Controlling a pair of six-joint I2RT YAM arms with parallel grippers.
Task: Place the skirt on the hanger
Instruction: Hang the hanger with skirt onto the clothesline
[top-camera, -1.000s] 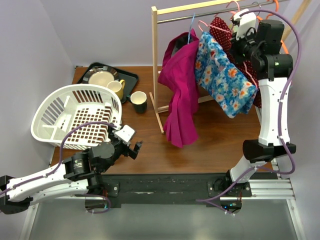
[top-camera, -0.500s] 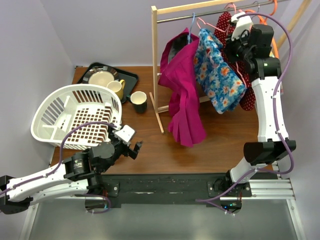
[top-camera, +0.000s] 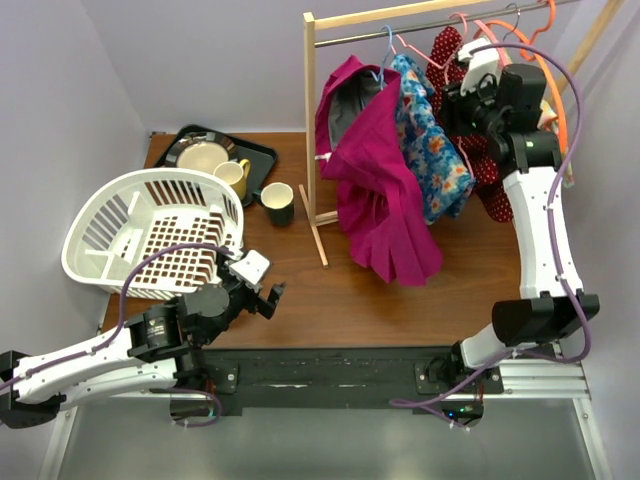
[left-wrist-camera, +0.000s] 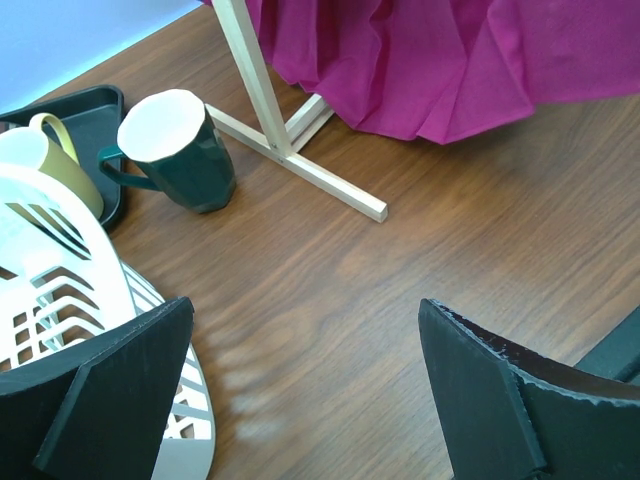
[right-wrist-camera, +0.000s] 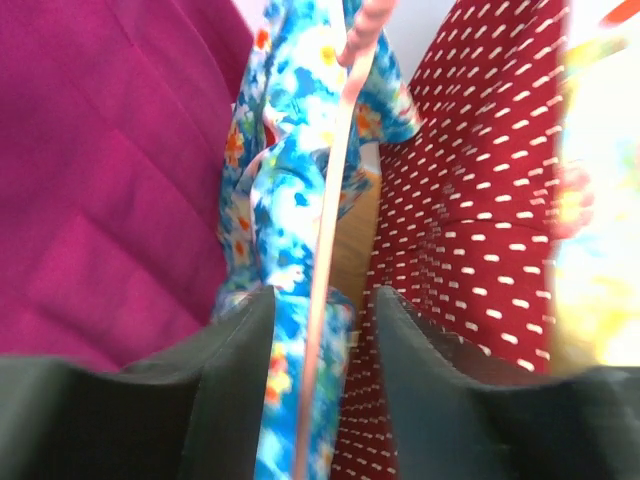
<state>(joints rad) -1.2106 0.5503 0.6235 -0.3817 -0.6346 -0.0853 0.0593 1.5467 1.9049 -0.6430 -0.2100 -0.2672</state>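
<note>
Retreat of right gripper (right-wrist-camera: 320, 297), jaws parted around pink hanger (right-wrist-camera: 343, 150), should run straight back off floral skirt (right-wrist-camera: 285, 215); left gripper (left-wrist-camera: 305, 308) wide open.

We look on a brown wooden table (top-camera: 420, 300). Just to the left of our left gripper (top-camera: 268, 297) sits the white basket (top-camera: 150, 230). Ahead of it stand the dark green mug (top-camera: 277, 203) and the rack's wooden foot (top-camera: 320, 240). Beyond the mug lies the black tray (top-camera: 258, 152).

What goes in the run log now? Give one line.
right claw: open around pink hanger | blue skirt: hanging on rack | left claw: open, over table
</note>
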